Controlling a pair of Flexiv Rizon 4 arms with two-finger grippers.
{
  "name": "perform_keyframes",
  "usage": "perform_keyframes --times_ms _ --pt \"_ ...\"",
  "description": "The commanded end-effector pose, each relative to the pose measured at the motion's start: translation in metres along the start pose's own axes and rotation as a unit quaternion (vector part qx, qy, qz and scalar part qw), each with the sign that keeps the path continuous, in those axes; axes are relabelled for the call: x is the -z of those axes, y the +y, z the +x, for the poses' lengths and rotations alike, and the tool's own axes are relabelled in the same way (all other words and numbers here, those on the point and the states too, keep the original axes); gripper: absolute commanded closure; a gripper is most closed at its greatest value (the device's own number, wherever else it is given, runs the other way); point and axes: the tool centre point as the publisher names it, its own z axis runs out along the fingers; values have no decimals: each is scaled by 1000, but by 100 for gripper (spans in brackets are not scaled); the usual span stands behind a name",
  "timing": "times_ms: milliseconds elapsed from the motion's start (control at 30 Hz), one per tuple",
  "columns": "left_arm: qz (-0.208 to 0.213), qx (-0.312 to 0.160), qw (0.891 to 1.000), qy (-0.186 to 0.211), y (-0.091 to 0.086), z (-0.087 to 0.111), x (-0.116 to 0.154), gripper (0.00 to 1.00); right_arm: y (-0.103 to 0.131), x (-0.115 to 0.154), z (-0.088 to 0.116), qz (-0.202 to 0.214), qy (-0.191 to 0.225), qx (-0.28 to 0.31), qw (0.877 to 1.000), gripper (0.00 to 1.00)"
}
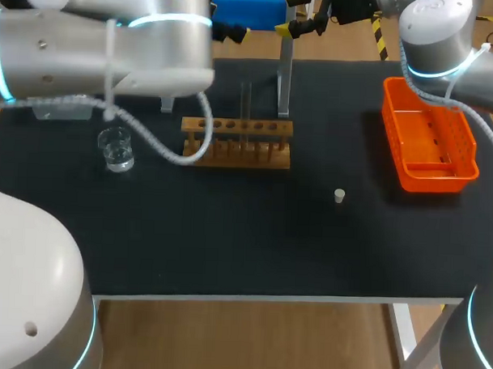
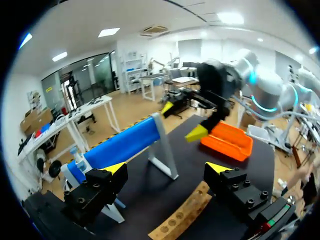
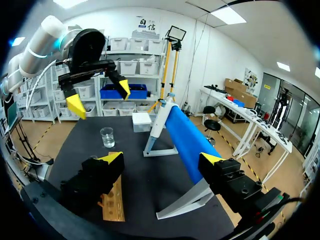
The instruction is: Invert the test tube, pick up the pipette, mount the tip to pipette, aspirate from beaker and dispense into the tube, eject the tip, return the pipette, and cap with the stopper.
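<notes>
A white and light-blue pipette [image 1: 248, 10] hangs on its blue and white stand [image 1: 284, 72] at the back of the table. My left gripper [image 2: 167, 170] hangs open and empty just over the pipette [image 2: 122, 145]. Facing it from the other side, my right gripper [image 3: 161, 160] is also open and empty by the right end of the stand. The wooden rack [image 1: 236, 140] holds a clear test tube [image 1: 245, 111] upright. A glass beaker [image 1: 116, 147] stands left of the rack. The small white stopper [image 1: 339, 196] sits alone on the black mat.
An orange basket [image 1: 430, 138] stands at the right side of the table. A white box [image 3: 141, 121] sits left of the pipette stand. My left arm [image 1: 97, 42] crosses above the table's back left.
</notes>
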Motion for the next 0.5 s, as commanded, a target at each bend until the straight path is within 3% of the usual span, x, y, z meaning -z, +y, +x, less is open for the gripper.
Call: perform_keyframes --times_ms 33,300,500 --pt "112 -63 986 106 15 14 27 0 1 1 -1 2 2 0 1000 0" --pt "117 -90 976 162 32 39 19 0 1 1 -1 2 2 0 1000 0" --pt "96 -88 975 181 46 49 4 0 1 1 -1 2 2 0 1000 0"
